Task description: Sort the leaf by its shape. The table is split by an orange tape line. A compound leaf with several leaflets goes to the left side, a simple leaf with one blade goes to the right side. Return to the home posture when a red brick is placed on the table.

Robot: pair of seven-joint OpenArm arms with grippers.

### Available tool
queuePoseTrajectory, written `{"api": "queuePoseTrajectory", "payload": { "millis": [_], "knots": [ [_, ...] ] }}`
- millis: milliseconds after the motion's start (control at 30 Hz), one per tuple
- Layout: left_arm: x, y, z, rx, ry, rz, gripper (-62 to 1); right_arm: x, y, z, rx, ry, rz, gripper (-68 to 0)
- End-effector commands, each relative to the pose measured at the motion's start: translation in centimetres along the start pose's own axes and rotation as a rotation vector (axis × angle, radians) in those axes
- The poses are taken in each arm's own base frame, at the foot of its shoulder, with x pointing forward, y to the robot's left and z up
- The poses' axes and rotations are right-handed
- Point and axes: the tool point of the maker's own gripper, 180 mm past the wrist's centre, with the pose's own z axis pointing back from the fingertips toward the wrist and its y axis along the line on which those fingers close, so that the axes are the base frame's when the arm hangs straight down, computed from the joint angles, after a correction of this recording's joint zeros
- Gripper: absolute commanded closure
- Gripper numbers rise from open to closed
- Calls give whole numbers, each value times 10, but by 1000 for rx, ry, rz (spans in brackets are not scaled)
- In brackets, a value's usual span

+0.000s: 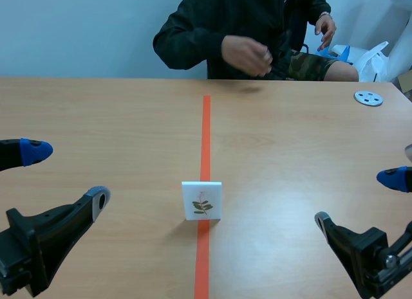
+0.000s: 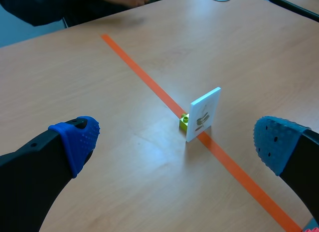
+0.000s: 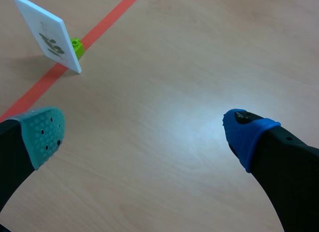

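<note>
1 leaf card (image 1: 201, 200) (upright), 1 green brick (image 2: 184, 121).

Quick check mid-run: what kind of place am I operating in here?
Probably a lab or office test setup: a plain wooden table split by an orange tape line, a leaf card propped upright on that line, and a person seated across before a bare pale wall.

A lab test room is suggested by a wooden bench (image 1: 309, 151) divided by an orange tape line (image 1: 206, 132), a bare pale wall (image 1: 77, 29) and a seated person (image 1: 244, 22) opposite.
</note>
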Motion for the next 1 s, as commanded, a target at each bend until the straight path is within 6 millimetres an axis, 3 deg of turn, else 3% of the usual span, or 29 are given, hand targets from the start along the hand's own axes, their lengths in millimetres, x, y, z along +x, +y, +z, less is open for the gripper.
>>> {"api": "queuePoseTrajectory", "payload": {
  "millis": [0, 333, 767, 967],
  "knots": [
    [10, -2, -1, -3, -39, 2, -623, 15, -3, -3, 5, -45, 18, -678],
    [10, -2, -1, -3, -39, 2, -623, 12, -4, -36, 97, -74, 9, -678],
    [10, -2, -1, -4, -38, 2, -623, 9, 35, -92, 307, -144, -16, -678],
    [10, -2, -1, -4, -38, 2, -623, 12, 66, -122, 378, -191, -8, -678]
  ]
}}
